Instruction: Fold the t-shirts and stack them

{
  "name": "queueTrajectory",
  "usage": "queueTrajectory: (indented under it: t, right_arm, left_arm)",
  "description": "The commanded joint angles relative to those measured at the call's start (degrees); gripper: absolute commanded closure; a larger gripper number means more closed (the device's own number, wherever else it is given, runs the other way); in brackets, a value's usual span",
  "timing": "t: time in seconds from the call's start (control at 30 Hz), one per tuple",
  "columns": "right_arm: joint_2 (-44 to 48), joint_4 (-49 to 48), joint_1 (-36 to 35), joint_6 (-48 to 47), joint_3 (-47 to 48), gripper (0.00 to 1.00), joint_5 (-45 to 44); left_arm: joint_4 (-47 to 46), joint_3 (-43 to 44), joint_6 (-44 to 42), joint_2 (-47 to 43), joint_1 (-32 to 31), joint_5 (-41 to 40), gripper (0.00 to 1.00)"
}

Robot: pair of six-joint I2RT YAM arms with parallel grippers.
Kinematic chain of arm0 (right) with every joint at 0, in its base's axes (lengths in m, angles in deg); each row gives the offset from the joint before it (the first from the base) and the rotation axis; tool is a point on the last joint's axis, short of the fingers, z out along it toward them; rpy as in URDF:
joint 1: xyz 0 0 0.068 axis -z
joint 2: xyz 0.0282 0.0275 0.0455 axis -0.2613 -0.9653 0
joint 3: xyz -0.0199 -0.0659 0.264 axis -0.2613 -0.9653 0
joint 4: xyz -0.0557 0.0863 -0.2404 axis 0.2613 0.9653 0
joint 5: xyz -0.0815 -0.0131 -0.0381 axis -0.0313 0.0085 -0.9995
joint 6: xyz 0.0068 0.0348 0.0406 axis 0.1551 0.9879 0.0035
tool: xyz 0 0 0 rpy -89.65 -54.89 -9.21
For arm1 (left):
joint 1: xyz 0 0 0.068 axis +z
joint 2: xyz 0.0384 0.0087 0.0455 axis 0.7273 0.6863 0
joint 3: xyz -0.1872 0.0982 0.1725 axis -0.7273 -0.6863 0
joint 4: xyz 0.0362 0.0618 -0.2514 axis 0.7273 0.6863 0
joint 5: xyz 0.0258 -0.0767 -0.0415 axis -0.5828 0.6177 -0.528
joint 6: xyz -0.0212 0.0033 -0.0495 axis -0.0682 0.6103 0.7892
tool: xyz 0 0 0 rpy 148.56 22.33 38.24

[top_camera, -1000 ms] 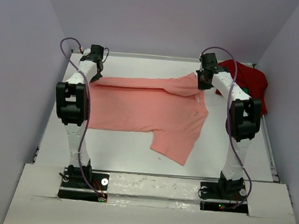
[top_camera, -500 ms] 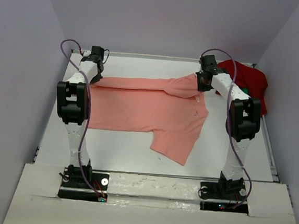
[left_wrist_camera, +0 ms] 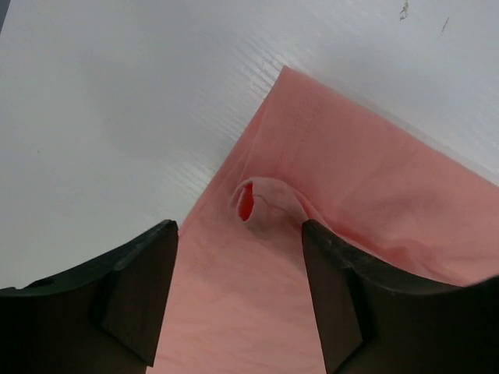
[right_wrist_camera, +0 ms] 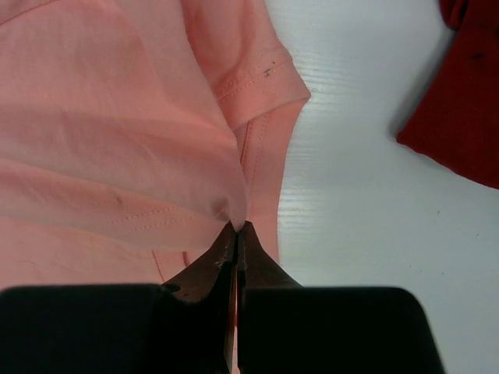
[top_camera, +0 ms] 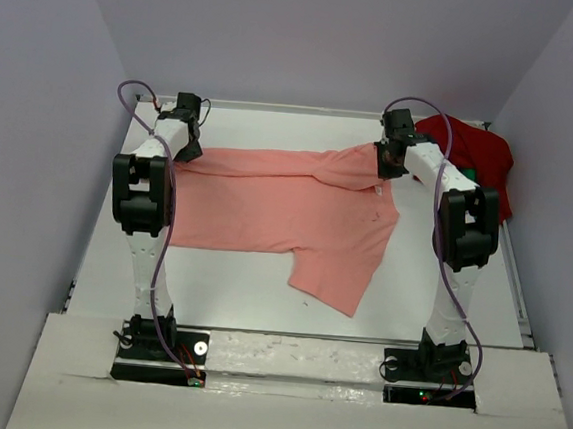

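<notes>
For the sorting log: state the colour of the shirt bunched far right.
The shirt is dark red; top external view shows it best.

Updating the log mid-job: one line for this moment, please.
left hand: open over corner of pink shirt | right hand: shut on pink shirt | dark red shirt: heaped far right, unfolded | stack: not started

Nothing here can be read: no words, brand marks or numbers show on anything in view.
</notes>
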Motion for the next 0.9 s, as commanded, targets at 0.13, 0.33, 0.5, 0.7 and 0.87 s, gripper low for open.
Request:
queueTrajectory:
  t: [0.13, 0.33, 0.5, 0.7, 0.87]
  right_arm:
    - [1.5, -2.0, 0.0, 0.2, -0.2, 1.00, -0.3]
    - [2.7, -1.8, 0.0, 0.8, -1.3, 1.00, -1.3]
    - [3.7, -1.5, -0.6, 1.0, -2.0, 1.00, -0.6]
    - [4.9, -0.8, -0.6, 1.9, -3.6, 0.61, -3.0]
    - [8.9, 0.3, -1.1, 3.4, -5.0, 0.54, -7.7]
  left_arm:
    - [-0.9, -2.5, 3.3, -6.6, -0.1, 0.6, 0.11]
    - [0.6, -1.6, 5.0, -9.1, -0.7, -1.2, 0.11]
    - [0.9, -4.9, 6.1, -10.8, -2.2, -2.7, 0.11]
    - [1.2, -6.2, 6.9, -13.1, -2.3, -6.1, 0.11]
    - [4.0, 0.1, 4.9, -13.5, -2.3, -7.6, 0.11]
